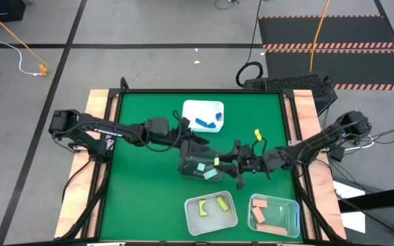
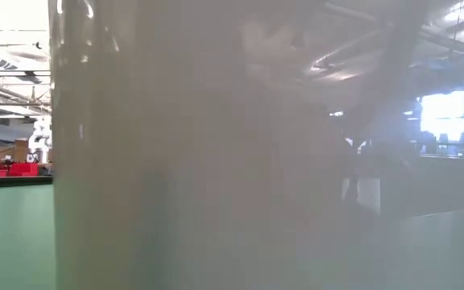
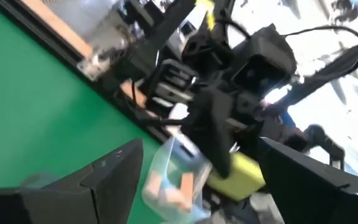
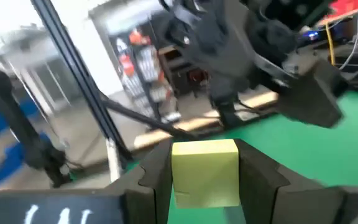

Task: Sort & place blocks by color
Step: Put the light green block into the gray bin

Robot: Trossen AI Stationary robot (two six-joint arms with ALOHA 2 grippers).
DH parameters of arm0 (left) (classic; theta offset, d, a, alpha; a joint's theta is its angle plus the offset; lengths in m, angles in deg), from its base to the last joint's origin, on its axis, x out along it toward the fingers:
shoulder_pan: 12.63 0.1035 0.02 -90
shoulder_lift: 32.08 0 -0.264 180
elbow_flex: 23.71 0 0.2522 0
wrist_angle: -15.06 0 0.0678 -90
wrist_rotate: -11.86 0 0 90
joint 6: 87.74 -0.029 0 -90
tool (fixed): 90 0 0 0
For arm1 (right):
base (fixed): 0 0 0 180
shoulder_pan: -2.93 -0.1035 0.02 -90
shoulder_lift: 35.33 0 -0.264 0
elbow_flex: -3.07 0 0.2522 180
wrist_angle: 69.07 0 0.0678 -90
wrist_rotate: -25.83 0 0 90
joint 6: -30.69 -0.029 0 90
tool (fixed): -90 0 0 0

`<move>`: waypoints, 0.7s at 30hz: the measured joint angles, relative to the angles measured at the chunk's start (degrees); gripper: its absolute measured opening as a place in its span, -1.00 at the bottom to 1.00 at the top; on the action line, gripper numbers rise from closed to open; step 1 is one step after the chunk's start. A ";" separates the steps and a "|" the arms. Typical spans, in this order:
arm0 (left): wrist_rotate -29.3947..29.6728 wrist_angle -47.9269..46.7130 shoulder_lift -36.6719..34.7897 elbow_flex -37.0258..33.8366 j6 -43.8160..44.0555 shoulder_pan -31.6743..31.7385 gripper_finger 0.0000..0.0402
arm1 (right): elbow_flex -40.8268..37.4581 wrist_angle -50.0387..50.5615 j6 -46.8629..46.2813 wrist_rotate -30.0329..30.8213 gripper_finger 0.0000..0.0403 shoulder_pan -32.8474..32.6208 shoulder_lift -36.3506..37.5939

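A yellow block (image 4: pixel 205 171) hangs over the middle of the green table, with my right gripper (image 1: pixel 219 162) shut on it. My left gripper (image 3: pixel 207 193) faces it from the table's left, open, its fingers wide on either side and clear of the block (image 3: pixel 238 172). Below them stands a dark tub (image 1: pixel 189 166) with mint green blocks (image 1: pixel 209 173). Blue blocks (image 1: pixel 206 123) lie in a white tub (image 1: pixel 214 106) at the far middle. Yellow blocks (image 1: pixel 212 205) and salmon blocks (image 1: pixel 264 216) lie in two clear tubs near the front edge. My right gripper pinches the yellow block between its two fingers, one on each of two opposite side faces (image 4: pixel 178 177). The fingers (image 4: pixel 260 180) lie level and come from the table's right. The block sits upright between them, lifted clear of the table and the tubs.
A small yellow piece (image 1: pixel 257 134) shows by my right arm, far of the grippers. The clear yellow-block tub (image 1: pixel 234 217) and the salmon-block tub (image 1: pixel 293 217) stand side by side at the near edge. A pale tub wall (image 2: pixel 216 161) fills the low view.
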 joint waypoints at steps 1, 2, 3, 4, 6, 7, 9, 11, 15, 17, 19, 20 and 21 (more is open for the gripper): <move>-1.57 -0.87 -0.11 0.01 -0.24 0.50 0.54 | 0.00 -1.91 -0.85 1.07 -0.41 -1.19 -0.70; -3.57 -2.20 -0.43 0.01 -0.36 0.88 0.53 | 0.00 -3.80 -1.84 1.72 -0.41 -2.38 -1.55; -5.67 -3.59 -0.73 0.01 -0.48 1.21 0.52 | 0.00 -5.47 -3.16 1.83 -0.41 -3.52 -2.46; -7.72 -4.94 -1.06 0.01 -0.52 1.53 0.51 | 0.00 -6.86 -4.89 1.78 -0.41 -4.54 -3.54; -11.21 -8.58 -2.06 0.01 -1.50 1.74 0.49 | 0.00 -8.88 -8.99 1.72 -0.41 -6.67 -5.73; -12.15 -10.77 -2.78 0.01 -2.40 1.59 0.48 | 0.00 -9.79 -11.17 1.71 -0.41 -7.70 -6.92; -12.39 -13.94 -4.14 0.01 -4.35 0.93 0.47 | 0.58 -10.84 -15.64 2.42 -0.41 -9.54 -9.80; -12.40 -17.28 -5.65 0.01 -6.51 0.02 0.46 | 2.18 -10.71 -17.33 3.21 -0.41 -11.31 -13.00; -12.19 -20.83 -8.43 -0.02 -10.38 -2.49 0.47 | 7.23 -10.33 -16.58 2.82 -0.41 -13.26 -19.37; -11.90 -20.91 -9.29 0.03 -11.18 -3.78 0.47 | 9.57 -8.86 -15.58 2.66 -0.41 -13.86 -21.84; -11.87 -21.47 -10.01 0.01 -10.81 -5.21 0.48 | 11.52 -6.78 -15.71 0.64 -0.41 -14.25 -23.58; -11.86 -21.50 -10.33 0.01 -10.58 -5.87 0.48 | 12.26 -5.29 -16.31 -0.76 -0.41 -14.40 -24.25; -11.86 -21.45 -10.63 0.01 -10.18 -6.56 0.47 | 12.97 -3.71 -17.47 -2.15 -0.40 -14.59 -24.80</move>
